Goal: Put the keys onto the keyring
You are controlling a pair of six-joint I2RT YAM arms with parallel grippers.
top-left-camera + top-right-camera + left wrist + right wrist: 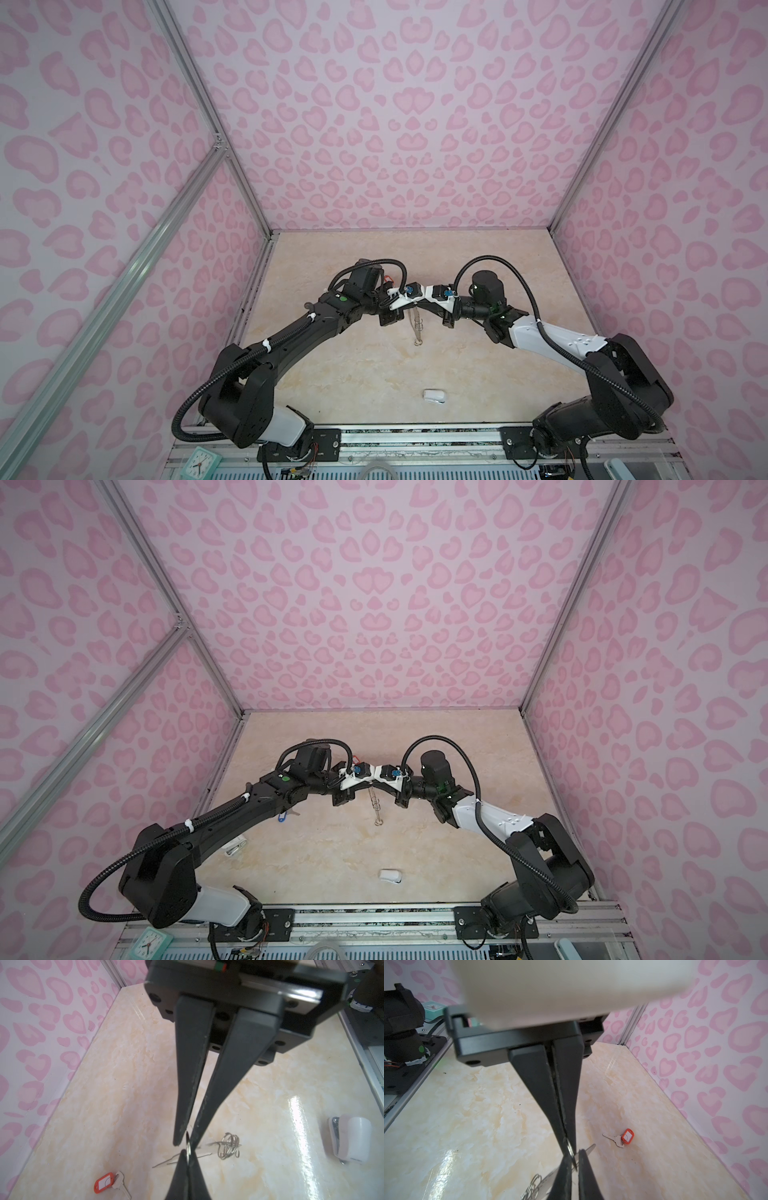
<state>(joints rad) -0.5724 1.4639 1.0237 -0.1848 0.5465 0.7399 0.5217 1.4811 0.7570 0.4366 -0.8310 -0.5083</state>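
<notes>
Off to the left of the left fingers, under that arm, the blue-tagged key lies loose on the table. Near those fingers, on their far side, sits the orange-tagged key, also loose. Neither of the 2 keys is threaded yet, I'd say.

Now the left gripper: fingers pressed together, pinching 1 wire ring edge-on. Tip to tip with it is the right gripper, fingers likewise clamped on what looks like the same ring. My read is 2 pinches on 1 ring to prise its coils apart for a key.

The keyring trails from between the fingertips, its spare rings bunched beside them. Lifted or dragging, I cannot tell.

The snag is that both grippers are busy, so neither is free to fetch a key. Nearer the arm bases than the fingers, a small white object sits clear of the work.
</notes>
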